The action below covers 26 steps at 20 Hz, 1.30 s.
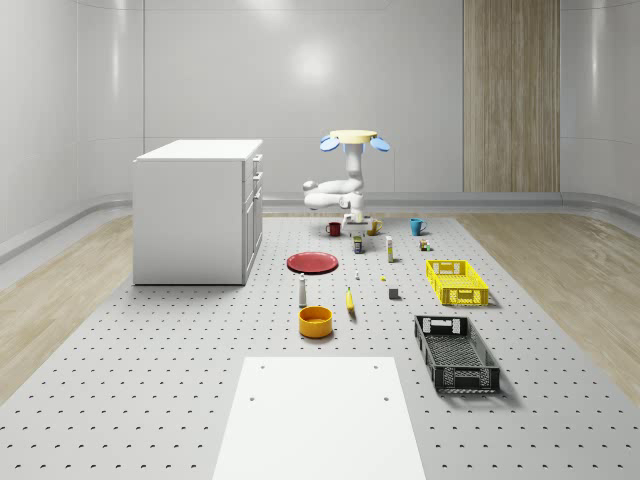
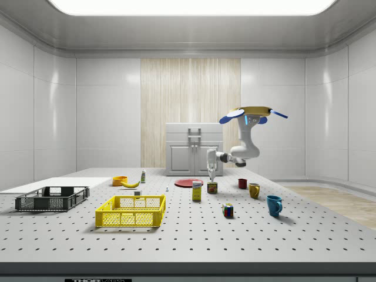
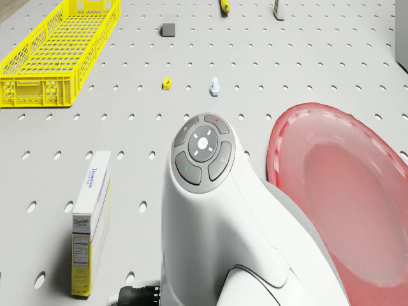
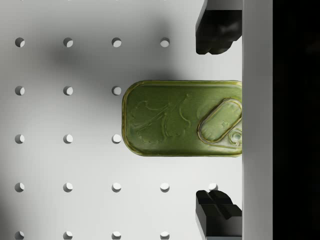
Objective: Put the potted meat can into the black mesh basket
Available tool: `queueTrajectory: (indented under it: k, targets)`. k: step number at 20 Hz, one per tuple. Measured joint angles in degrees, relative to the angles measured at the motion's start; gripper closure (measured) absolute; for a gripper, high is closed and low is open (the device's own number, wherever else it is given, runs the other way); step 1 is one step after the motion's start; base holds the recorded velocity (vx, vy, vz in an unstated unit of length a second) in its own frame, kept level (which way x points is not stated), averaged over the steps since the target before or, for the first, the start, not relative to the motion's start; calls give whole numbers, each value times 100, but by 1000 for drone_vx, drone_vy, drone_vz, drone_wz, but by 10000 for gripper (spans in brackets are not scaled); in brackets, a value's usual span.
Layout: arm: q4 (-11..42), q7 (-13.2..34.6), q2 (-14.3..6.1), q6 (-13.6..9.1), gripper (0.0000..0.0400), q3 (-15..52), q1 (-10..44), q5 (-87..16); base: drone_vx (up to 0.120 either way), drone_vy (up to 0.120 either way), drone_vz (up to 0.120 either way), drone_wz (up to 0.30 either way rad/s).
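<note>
Potted meat can [image 4: 182,118] is straddled by the spread gripper [image 4: 218,120]; off-centre closure could tip it before the black mesh basket [image 1: 456,353] is reached.

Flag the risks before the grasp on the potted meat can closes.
1. In the wrist view the fingers straddle only one end of the potted meat can; an off-centre pinch might twist it.
2. The sugar box stands close beside the arm; a swing could topple it.
3. The black mesh basket is far off, a long carry.
</note>
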State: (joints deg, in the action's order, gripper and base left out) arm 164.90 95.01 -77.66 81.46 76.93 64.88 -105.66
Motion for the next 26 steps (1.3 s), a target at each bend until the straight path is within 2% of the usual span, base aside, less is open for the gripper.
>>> queueTrajectory:
  k: [12,17,21,26]
  targets:
    - [-156,-37,-269,489,0,-697,41,-608,0,0,0,0]
    - [-216,-41,-324,616,0,-885,70,-774,0,0,0,0]
    - [-237,-38,-351,665,90,-941,86,-821,0,0,0,0]
    - [-243,-14,-372,683,106,-957,99,-850,0,0,0,0]
